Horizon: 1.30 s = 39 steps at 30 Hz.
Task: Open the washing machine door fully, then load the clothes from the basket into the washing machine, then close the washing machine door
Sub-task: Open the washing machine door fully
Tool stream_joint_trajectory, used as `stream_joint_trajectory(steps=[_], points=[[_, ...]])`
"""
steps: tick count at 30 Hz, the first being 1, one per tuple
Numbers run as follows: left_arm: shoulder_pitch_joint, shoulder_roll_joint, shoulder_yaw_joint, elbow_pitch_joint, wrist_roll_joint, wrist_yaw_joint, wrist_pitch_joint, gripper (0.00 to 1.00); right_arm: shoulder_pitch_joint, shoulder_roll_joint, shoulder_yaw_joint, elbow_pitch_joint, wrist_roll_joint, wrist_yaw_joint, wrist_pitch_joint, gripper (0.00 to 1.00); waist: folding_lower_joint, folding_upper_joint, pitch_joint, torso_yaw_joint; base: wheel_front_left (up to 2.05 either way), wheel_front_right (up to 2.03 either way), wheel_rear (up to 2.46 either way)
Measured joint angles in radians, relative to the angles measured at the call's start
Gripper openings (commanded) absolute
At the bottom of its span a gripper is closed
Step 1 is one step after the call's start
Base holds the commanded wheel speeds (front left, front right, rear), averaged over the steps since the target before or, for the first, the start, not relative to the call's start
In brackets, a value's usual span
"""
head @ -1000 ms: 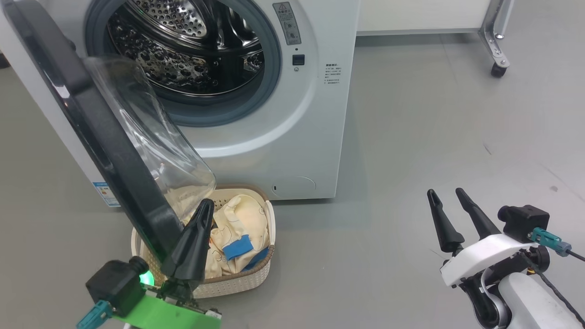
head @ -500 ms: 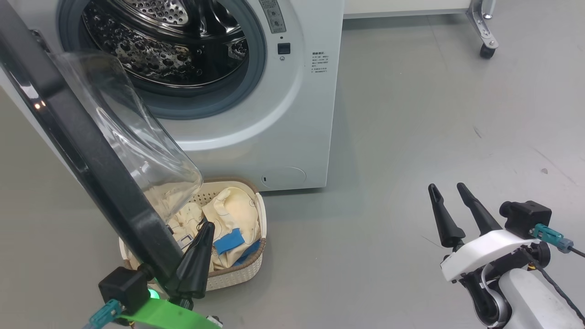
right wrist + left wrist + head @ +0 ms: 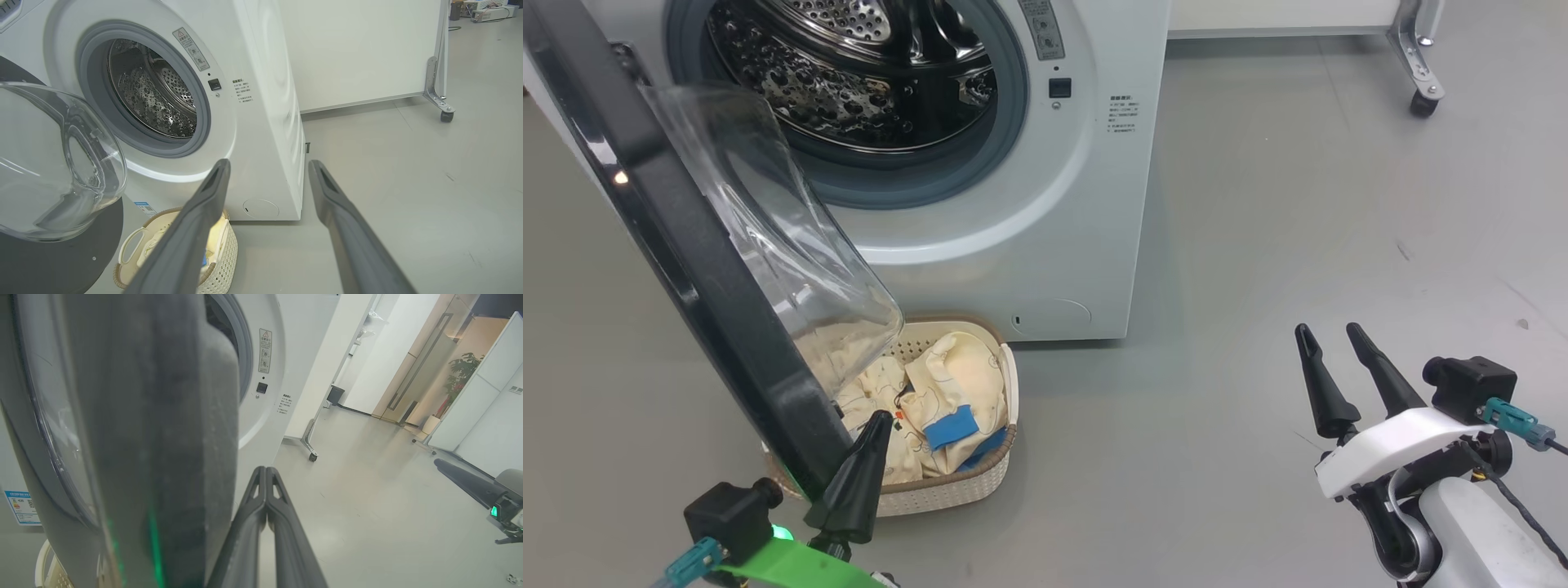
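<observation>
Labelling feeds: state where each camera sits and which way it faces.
Head view: on the head, looking down at the washing machine and basket; left gripper and right gripper show low.
Left wrist view: left wrist, hard beside the washing machine door; shut fingers show.
Right wrist view: right wrist, facing the drum; open fingers show.
Shared: head and right wrist views both show the basket.

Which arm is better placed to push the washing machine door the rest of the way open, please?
Left. The left gripper, shut, sits beside the lower edge of the washing machine door, on its inner side. The right gripper, open, hangs over the floor, well away.
</observation>
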Motion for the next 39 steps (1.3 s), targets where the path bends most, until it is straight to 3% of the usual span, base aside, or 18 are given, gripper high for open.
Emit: stream_joint_trajectory(steps=[11,20,39], points=[[0.000,0.007,0.024,0.024,0.000,0.004,0.000,0.00,0.002,0.002,0.000,-0.004,0.000,0.000,0.000,1.00,0.0000,0.0000,-0.009,0.070,0.00,0.00,0.00],[0.007,0.036,0.074,0.039,-0.001,0.035,-0.001,0.00,0.010,0.009,-0.002,-0.006,0.000,0.000,0.000,1.00,0.0000,0.0000,-0.014,0.128,0.00,0.00,0.00],[0.000,0.144,0.234,0.052,-0.027,0.090,0.018,0.00,0.009,0.023,-0.005,-0.012,0.000,0.000,0.000,1.00,0.0000,0.0000,0.006,0.202,0.00,0.00,0.00]])
